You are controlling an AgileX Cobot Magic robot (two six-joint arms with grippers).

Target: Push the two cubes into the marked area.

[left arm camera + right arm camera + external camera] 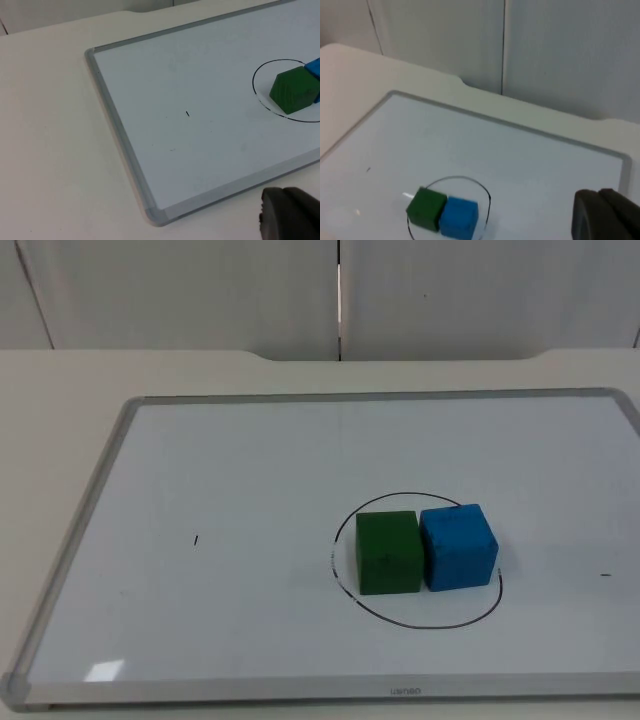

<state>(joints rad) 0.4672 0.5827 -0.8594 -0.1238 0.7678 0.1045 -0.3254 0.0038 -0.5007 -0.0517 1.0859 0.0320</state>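
green cube (388, 552) touching blue cube (458, 546), both inside drawn circle (420, 624) near whiteboard (250, 460) front edge | look light, hard, slidey; push flat sides | left gripper (290, 212), right gripper (605, 212) back, holding nothing; both shut

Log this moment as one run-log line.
green cube: inside circle | blue cube: inside, touching green | board: flat on table | task: looks done

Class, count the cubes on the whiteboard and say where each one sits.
2. The green cube and the blue cube sit side by side, touching, inside the drawn circle on the whiteboard.
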